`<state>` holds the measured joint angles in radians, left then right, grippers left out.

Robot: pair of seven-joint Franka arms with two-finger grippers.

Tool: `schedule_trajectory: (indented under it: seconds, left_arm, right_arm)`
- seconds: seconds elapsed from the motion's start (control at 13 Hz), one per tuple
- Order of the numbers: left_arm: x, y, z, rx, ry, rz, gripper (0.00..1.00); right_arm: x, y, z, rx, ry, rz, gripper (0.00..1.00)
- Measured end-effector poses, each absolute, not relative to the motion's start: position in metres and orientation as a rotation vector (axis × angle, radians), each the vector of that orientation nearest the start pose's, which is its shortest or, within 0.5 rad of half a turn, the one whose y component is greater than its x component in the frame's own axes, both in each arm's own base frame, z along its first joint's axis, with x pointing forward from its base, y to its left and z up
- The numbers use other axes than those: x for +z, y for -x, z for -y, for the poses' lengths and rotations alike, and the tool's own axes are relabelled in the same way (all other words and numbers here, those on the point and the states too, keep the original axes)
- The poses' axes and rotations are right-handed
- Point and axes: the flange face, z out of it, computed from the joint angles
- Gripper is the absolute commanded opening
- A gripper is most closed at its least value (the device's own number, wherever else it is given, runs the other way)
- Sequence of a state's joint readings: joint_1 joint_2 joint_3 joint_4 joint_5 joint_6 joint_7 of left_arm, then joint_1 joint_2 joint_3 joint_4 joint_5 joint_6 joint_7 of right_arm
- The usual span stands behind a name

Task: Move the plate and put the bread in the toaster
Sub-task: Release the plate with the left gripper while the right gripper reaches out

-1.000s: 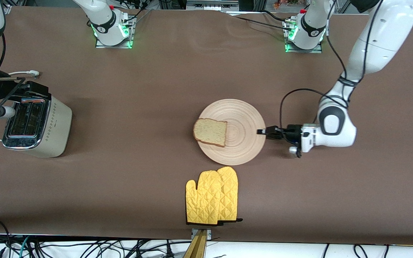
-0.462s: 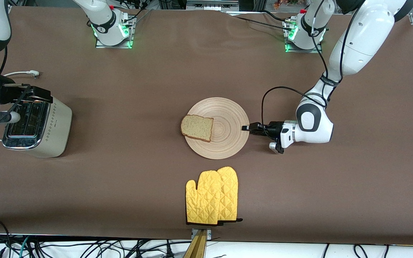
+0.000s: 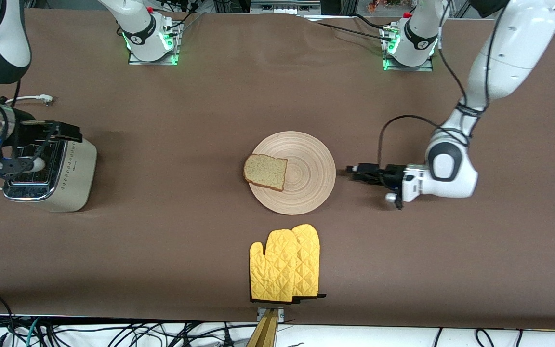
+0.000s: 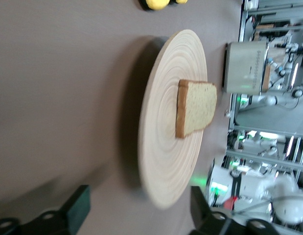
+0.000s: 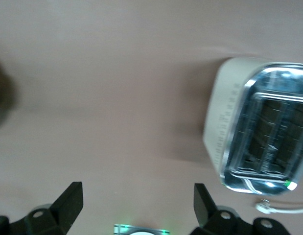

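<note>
Front view first: the plate (image 3: 292, 172) sits mid-frame on the brown table (image 3: 162, 231), with the bread (image 3: 265, 171) lying on its rim on the side toward the toaster (image 3: 48, 171), which stands at the frame's left edge. Yellow oven mitts (image 3: 285, 264) lie lower in the frame, nearer the camera than the plate. The left gripper (image 3: 353, 172) is low and level just beside the plate's edge, apart from it and holding nothing. The right gripper (image 3: 48, 132) hangs over the toaster.

Left wrist view: both fingers (image 4: 75, 210) spread wide at the bottom of the frame, plate (image 4: 163, 147) and bread (image 4: 195, 107) ahead, toaster (image 4: 245, 67) upper right.

Right wrist view: fingers (image 5: 70, 200) apart and empty at the bottom, toaster (image 5: 256, 129) at the right edge with its white cord (image 5: 283, 209) by it.
</note>
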<state>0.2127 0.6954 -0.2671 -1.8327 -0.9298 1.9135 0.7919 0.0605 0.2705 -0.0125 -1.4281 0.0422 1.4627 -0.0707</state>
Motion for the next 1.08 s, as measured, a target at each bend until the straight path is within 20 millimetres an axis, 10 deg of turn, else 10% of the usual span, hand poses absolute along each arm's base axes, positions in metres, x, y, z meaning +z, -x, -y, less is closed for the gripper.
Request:
schedule_trajectory:
  seconds: [0.23,0.38,0.69,1.08]
  left_arm:
    - [0.226,-0.602,-0.020,-0.263,-2.218,0.350,1.00]
    - [0.305,-0.613,-0.047,-0.310,-2.407,0.403,1.00]
    - [0.451,-0.623,-0.008,-0.424,-2.840,0.511,1.00]
    - [0.561,-0.596,0.020,-0.247,-3.073,0.472,1.00]
  right_arm:
    - [0.491,-0.628,-0.063,0.375,2.905,0.164,1.00]
    - [0.454,-0.641,-0.074,0.386,2.825,0.119,1.00]
    - [0.383,-0.654,-0.122,0.417,2.683,-0.076,1.00]
    - [0.333,-0.640,-0.224,0.396,2.705,-0.158,1.00]
